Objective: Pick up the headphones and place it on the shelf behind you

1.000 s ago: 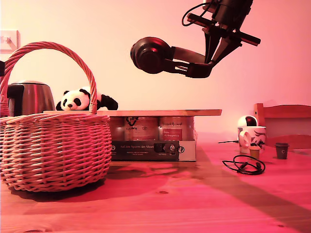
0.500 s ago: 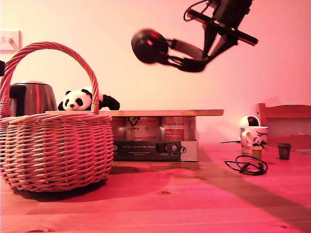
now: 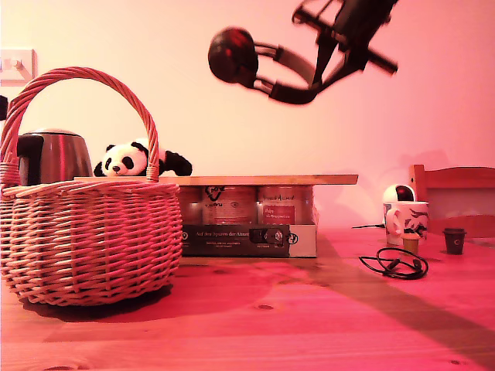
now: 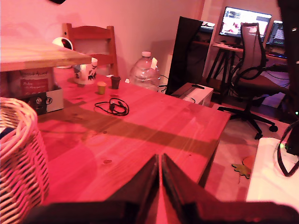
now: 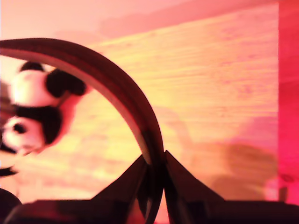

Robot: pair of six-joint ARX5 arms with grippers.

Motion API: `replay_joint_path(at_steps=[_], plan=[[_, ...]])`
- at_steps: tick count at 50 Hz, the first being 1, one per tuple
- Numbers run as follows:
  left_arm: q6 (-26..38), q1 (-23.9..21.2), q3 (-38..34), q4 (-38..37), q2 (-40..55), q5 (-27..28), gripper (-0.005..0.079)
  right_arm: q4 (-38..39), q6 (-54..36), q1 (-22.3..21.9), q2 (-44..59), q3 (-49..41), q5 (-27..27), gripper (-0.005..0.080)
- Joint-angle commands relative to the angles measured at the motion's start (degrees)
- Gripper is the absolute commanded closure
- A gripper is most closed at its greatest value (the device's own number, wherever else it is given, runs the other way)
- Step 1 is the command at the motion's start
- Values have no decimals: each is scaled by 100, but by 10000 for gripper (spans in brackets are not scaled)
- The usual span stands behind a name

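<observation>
While my second gripper (image 5: pixel 154 186) clamps their band, the headphones (image 3: pixel 259 66) hang high above the shelf (image 3: pixel 255 179).
My first gripper (image 4: pixel 160 179) is closed on nothing, over the desk (image 4: pixel 154 126).

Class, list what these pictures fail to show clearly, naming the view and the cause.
- Black over-ear headphones: motion-blurred in the exterior view.
- Second earcup: cut off in the second wrist view, where only the band shows.
- Wicker basket contents: hidden by its wall, exterior view.
- Dark printed box lettering: too small.
</observation>
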Motion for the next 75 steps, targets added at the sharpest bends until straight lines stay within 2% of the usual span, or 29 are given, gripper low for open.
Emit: replay_joint_path(at_steps=[1, 19, 29, 43, 49, 57, 63, 70, 75], plan=[[24, -55, -179, 50, -55, 15, 762, 164, 144, -9, 361, 76, -48, 765], [26, -151, -179, 46, -55, 15, 762, 828, 935, -31, 890, 81, -160, 765], [26, -149, -179, 46, -55, 17, 762, 850, 944, -37, 929, 81, 181, 765], [26, -149, -179, 48, -55, 15, 762, 702, 723, -37, 929, 81, 323, 764], [26, -149, -179, 48, -55, 15, 762, 640, 682, -37, 929, 81, 323, 717], [24, -149, -179, 50, -55, 15, 762, 601, 468, -37, 929, 81, 334, 708], [24, -149, -179, 48, -55, 15, 762, 590, 468, -39, 929, 81, 337, 647], [24, -149, -179, 50, -55, 15, 762, 601, 466, -39, 929, 81, 402, 635], [24, -149, -179, 50, -55, 15, 762, 636, 466, -37, 929, 81, 474, 586]])
